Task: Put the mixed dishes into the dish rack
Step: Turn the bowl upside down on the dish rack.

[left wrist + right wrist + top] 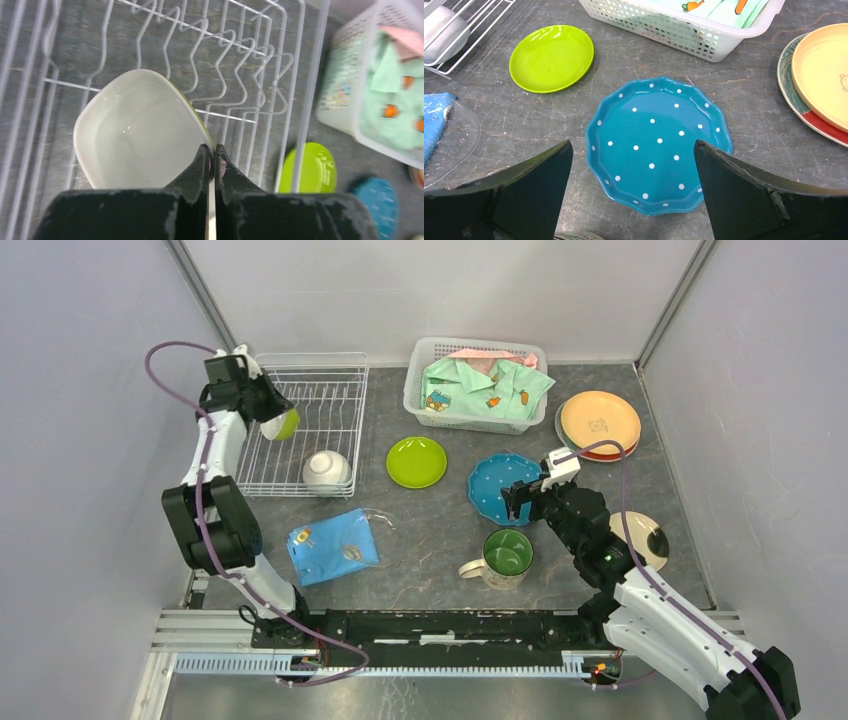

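My left gripper (213, 150) is shut on the rim of a bowl (137, 127), white inside and green outside, held over the white wire dish rack (235, 65); from above it (278, 423) hangs over the rack (335, 370). A white bowl (326, 469) lies upturned in the rack's near right corner. My right gripper (634, 150) is open above the blue dotted scalloped plate (659, 142). On the table lie a lime-green plate (417, 461), a green-lined mug (504, 555), stacked orange and red plates (599, 422) and a cream plate (645, 538).
A white latticed basket (440, 405) with green clothing stands at the back centre. A folded blue cloth (331, 545) lies beside a clear plastic lid (385, 535) at the near left. Grey walls close in on three sides.
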